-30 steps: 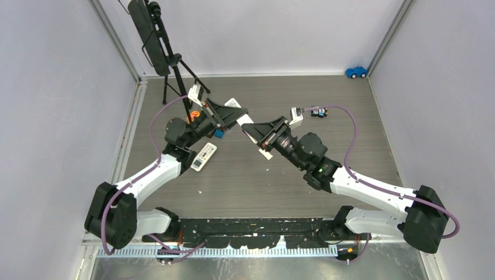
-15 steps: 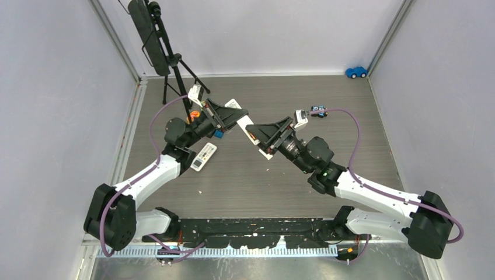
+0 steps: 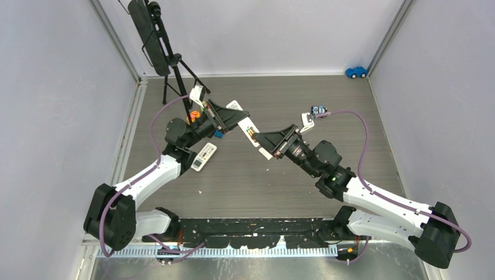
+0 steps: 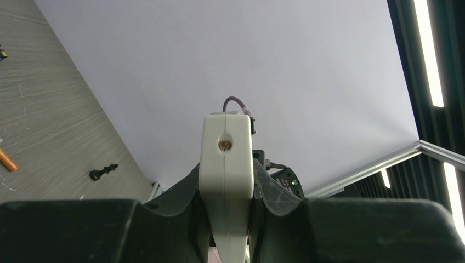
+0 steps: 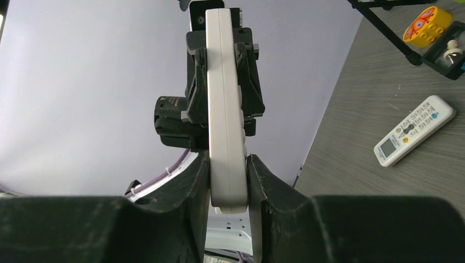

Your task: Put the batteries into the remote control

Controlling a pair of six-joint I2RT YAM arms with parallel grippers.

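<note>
Both arms are raised over the table [image 3: 262,186], sharing one white remote [image 3: 252,133] that is held clear of the surface.

- Left gripper [image 3: 236,118] has the remote's upper-left end as seen from overhead. In its wrist view the fingers [image 4: 181,203] press against either side of the body.
- Right gripper [image 5: 228,183] has the other end, and its fingers [image 5: 200,181] pinch the remote tight on both faces.
- One slim orange battery [image 4: 7,161] lies on the table at the left edge of the left wrist view. It is near a small black pawn-shaped piece [image 4: 102,173] but not touching it.
- I cannot tell whether any battery sits inside the held remote.
- A second remote [image 3: 204,156] lies flat on the table just beside the left arm, buttons up.
- A yellow block [image 5: 426,24] is at the far left of the table.
- A blue toy car [image 3: 356,72] is in the far right corner.
</note>
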